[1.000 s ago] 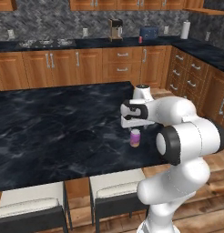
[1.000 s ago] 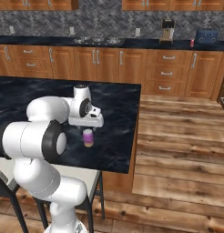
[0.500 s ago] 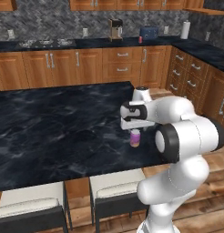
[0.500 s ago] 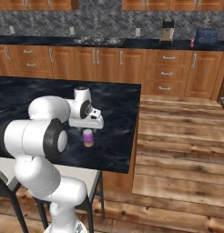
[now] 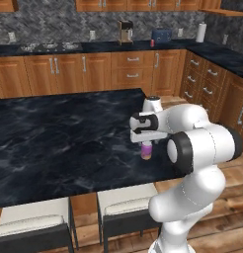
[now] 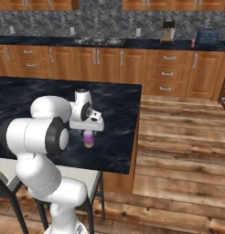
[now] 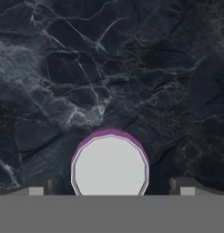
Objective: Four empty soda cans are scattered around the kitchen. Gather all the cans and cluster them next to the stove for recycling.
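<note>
- Left base view: the white arm bends low over the black marbled island surface [image 5: 59, 133], and its two-finger gripper [image 5: 146, 143] hangs right above a small upright soda can with a purple-pink wall and a pale lower band [image 5: 146, 150]. The can stands near the surface's front right part. Far behind, on the back counter, a small red can [image 5: 152, 43] stands between a coffee machine [image 5: 125, 32] and a blue toaster [image 5: 162, 35].
- Right base view: the same can [image 6: 88, 139] stands upright under the gripper [image 6: 88, 131], well apart from the flat black stove with grey burners [image 6: 97, 41] on the back counter. Another red can [image 6: 193, 43] is near the toaster.
- Hand view: the flat silvery top of the can [image 7: 109, 165] lies centred between the two dark fingertips [image 7: 36, 188], which stand wide apart and do not touch it.
- Judgement: an empty can is probably light, thin-walled, smooth and easy to dent or tip, so the jaws should close gently on the round wall, around mid-height.
</note>
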Controlling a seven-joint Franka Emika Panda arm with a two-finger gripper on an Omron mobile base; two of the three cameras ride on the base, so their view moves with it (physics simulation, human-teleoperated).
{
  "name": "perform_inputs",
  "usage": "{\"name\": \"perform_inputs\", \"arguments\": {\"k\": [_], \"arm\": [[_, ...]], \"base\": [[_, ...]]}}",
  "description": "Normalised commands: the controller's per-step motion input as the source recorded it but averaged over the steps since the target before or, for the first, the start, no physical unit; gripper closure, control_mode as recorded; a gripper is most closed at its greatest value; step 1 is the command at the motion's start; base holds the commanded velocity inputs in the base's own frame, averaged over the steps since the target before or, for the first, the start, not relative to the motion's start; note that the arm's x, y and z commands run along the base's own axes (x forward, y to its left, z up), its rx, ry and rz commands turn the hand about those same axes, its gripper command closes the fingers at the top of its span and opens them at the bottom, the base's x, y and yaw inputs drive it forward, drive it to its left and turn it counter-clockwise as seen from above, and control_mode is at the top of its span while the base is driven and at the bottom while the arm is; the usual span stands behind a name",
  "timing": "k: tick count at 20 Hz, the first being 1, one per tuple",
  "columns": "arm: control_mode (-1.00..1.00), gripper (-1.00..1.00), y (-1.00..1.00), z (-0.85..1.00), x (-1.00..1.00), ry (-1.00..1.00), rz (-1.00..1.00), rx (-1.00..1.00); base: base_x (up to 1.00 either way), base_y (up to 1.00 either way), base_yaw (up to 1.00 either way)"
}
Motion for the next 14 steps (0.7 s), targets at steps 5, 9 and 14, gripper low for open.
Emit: {"name": "perform_inputs", "arguments": {"k": [5,9,14], "arm": [[-1.00,-1.00,0.00,-0.10,0.06,0.00,0.00,0.00],[-1.00,-1.00,0.00,-0.09,0.07,0.00,0.00,0.00],[-1.00,-1.00,0.00,-0.09,0.07,0.00,0.00,0.00]], "base": [[0.00,0.00,0.00],[0.00,0.00,0.00],[0.00,0.00,0.00]]}}
